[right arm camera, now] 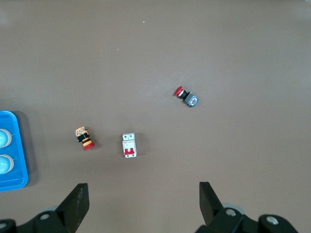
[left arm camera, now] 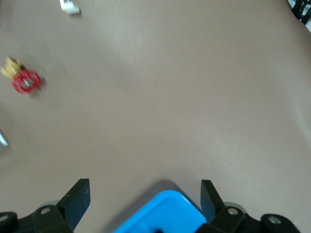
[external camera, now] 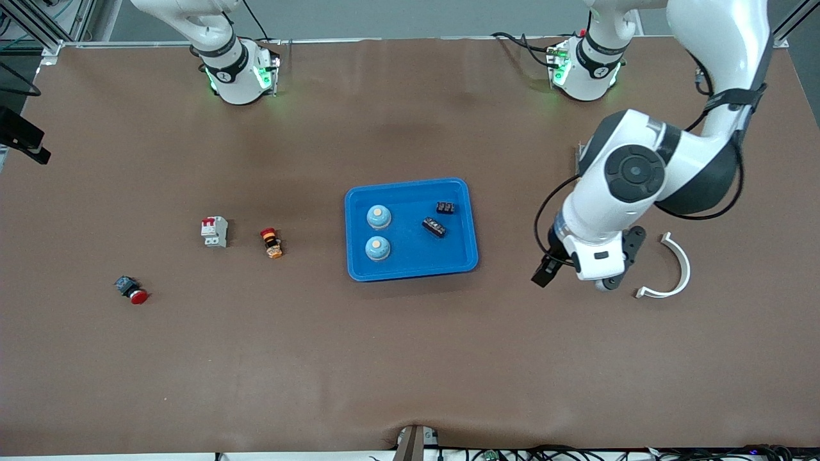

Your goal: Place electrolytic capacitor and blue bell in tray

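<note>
the shallow bright-blue rectangular plastic tray with rounded corners and a raised rim sits at the centre of the front view on the brown table. inside it, two light-blue dome-shaped bells with orange buttons on top stand one above the other in the frame: one bell higher, the other bell lower, nearer the front camera. two small black ridged components also lie in the tray, one near its upper right corner and one just below it, tilted.

the left gripper hangs at the right of the front view, between the tray and a white curved plastic piece; its fingers are spread apart and hold nothing, with a corner of the tray showing between them in the left wrist view.

the right gripper appears at the far left edge of the front view and in the right wrist view, fingers spread wide and empty, high over the table; that arm waits.

at the left of the front view lie a white circuit breaker with a red switch, an orange and black pushbutton with a red cap, and, lower left, a red mushroom-head button on a dark body.
</note>
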